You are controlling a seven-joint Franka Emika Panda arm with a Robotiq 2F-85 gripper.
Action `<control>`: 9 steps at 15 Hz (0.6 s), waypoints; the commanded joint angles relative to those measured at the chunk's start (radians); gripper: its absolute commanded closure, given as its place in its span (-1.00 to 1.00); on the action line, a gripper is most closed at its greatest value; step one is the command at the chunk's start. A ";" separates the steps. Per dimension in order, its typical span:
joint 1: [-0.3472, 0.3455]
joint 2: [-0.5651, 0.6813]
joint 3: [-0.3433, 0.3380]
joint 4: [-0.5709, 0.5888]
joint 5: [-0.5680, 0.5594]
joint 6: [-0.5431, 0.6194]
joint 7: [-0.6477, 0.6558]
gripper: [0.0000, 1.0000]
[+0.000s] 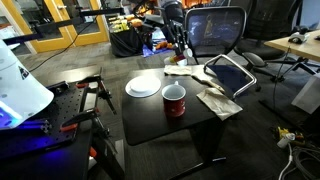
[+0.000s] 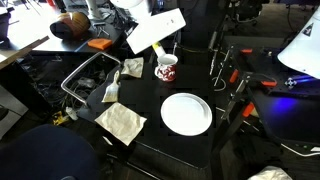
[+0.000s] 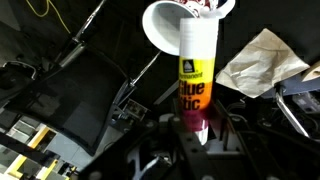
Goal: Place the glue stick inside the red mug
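Observation:
My gripper [image 3: 197, 128] is shut on the glue stick [image 3: 197, 60], a white tube with a yellow-orange label, held by its lower end. The stick's far end points at the pale opening of the red mug [image 3: 165, 28], which lies straight beyond it in the wrist view. The red mug [image 1: 174, 100] stands upright on the black table in both exterior views [image 2: 166, 68]. In an exterior view the gripper [image 2: 163, 46] hangs just above the mug. I cannot tell whether the stick's tip has entered the mug.
A white plate [image 1: 143, 86] [image 2: 186, 113] lies on the black table [image 1: 150, 115] beside the mug. Crumpled paper napkins [image 2: 120, 122] [image 3: 260, 60] lie on the mug's other side. A tilted wire frame [image 2: 88, 82] sits at the table edge. An office chair [image 1: 215, 30] stands behind.

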State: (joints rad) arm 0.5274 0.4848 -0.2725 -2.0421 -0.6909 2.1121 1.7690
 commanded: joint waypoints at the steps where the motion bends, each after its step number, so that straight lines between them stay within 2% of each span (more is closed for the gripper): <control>1: -0.091 0.006 0.111 0.040 -0.050 -0.117 0.070 0.84; 2: -0.120 -0.006 0.140 0.017 -0.064 -0.081 0.062 0.84; 3: -0.136 -0.003 0.161 0.020 -0.068 -0.088 0.062 0.37; 7: -0.162 -0.001 0.184 0.018 -0.070 -0.083 0.060 0.37; 8: -0.163 -0.001 0.184 0.018 -0.070 -0.083 0.060 0.84; 9: -0.159 0.013 0.186 0.033 -0.068 -0.120 0.071 0.84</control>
State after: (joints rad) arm 0.4132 0.4865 -0.1399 -2.0288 -0.7356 2.0468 1.8131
